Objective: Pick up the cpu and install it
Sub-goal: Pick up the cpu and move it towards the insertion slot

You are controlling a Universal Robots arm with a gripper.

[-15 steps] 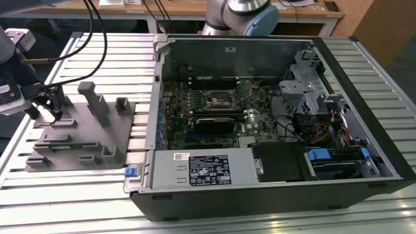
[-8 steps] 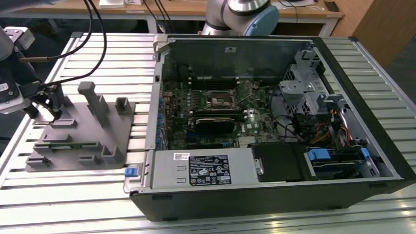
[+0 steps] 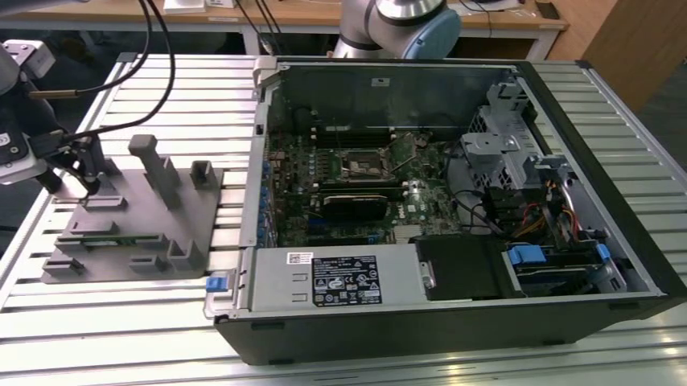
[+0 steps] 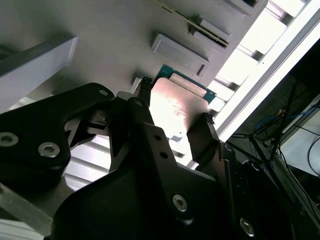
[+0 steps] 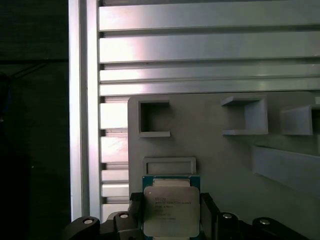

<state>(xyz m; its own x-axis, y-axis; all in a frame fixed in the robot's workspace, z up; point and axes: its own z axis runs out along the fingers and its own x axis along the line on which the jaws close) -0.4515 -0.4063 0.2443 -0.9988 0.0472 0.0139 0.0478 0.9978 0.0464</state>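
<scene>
The tool (image 4: 175, 102) is clamping the cpu (image 4: 180, 107) between its two black fingers (image 4: 147, 130), which are pressing on opposite edges of the chip in both wrist views. The chip's silver-white lid is facing the cameras, and a thin green rim is showing along its far edge. The chip is hanging clear of the tray. Just beyond the cpu in the first wrist view, a low rectangular frame (image 5: 169, 166) is rising from the grey plastic tray (image 5: 215, 155), with open-sided bracket shapes (image 5: 150, 119) standing farther along the plate. In the exterior view the tool (image 3: 80, 181) is hanging low over the tray's far corner at the exterior view's left, with dark cables (image 3: 150, 48) running up from the wrist. The tray is lying flat on the slatted aluminium surface (image 3: 118, 322) and carrying several upright grey blocks (image 3: 150, 165). Just beside it, toward the exterior view's right, an open computer case (image 3: 451, 330) is lying on its side, exposing the motherboard (image 3: 419, 201). The black square cpu socket (image 3: 356, 163) is sitting near the board's middle, well apart from the tool. The arm's base (image 3: 403, 24) is standing behind the case.
</scene>
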